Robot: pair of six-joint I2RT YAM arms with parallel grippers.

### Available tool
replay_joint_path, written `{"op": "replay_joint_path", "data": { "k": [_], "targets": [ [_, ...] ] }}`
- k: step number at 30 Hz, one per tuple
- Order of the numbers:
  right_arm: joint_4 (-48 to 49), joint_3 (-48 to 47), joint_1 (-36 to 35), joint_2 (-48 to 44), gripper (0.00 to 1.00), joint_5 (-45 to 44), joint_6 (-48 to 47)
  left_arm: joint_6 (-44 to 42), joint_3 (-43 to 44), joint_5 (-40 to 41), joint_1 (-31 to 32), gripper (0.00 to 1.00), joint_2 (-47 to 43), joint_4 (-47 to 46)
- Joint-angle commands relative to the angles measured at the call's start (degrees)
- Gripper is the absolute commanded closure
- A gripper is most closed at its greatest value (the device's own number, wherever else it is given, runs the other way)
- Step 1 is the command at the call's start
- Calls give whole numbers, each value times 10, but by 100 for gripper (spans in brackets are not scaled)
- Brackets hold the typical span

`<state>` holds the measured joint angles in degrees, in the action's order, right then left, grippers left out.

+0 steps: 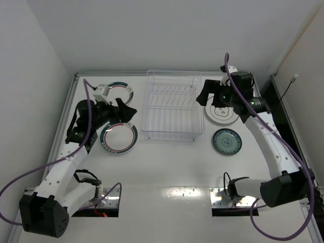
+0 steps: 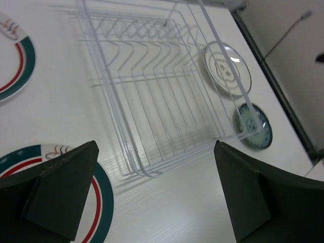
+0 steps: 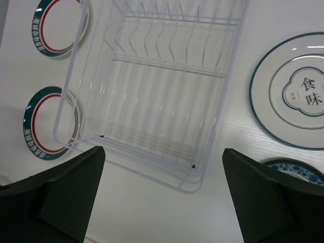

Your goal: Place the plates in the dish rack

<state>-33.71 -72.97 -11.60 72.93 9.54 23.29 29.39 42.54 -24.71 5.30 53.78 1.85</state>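
The clear dish rack [image 1: 172,106] stands empty at the middle of the table. Left of it lie two plates with a red ring and green rim, one near [image 1: 119,137] and one farther back [image 1: 123,91]. My left gripper [image 1: 125,114] hovers open between them, holding nothing; its view shows the near plate [image 2: 104,202] under its left finger. On the right lie a large white plate [image 1: 221,115] and a small teal patterned plate [image 1: 227,141]. My right gripper [image 1: 204,95] hangs open and empty above the rack's right edge, beside the white plate [image 3: 298,96].
White walls close the table on the left, back and right. A black strip [image 1: 276,101] runs along the right edge. Both arm bases sit at the near edge, with purple cables looping from them.
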Motion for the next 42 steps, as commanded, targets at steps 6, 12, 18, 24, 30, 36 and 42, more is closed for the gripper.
{"op": "replay_joint_path", "data": {
  "k": [6, 12, 18, 24, 30, 36, 42],
  "targets": [
    [-9, -30, 81, 49, 1, -65, 40, -121, 19, 162, 109, 2, 11, 52],
    [62, 13, 287, 158, 1, 148, 83, -121, 18, 176, 109, 1, -3, 53],
    [67, -1, 350, 250, 1, 154, 66, -115, 29, 171, 109, 1, 13, 53],
    [81, -10, 369, 367, 4, 214, 76, -115, 29, 159, 109, 1, 30, 53],
    [78, -31, 356, 420, 14, 206, 75, -115, 35, 165, 109, 1, 36, 60],
    [66, -24, 362, 433, 16, 178, 68, -115, 35, 172, 109, 1, 31, 60],
    [77, -39, 356, 460, 62, 189, 78, -115, 35, 172, 109, 1, 42, 60]
  ]
}}
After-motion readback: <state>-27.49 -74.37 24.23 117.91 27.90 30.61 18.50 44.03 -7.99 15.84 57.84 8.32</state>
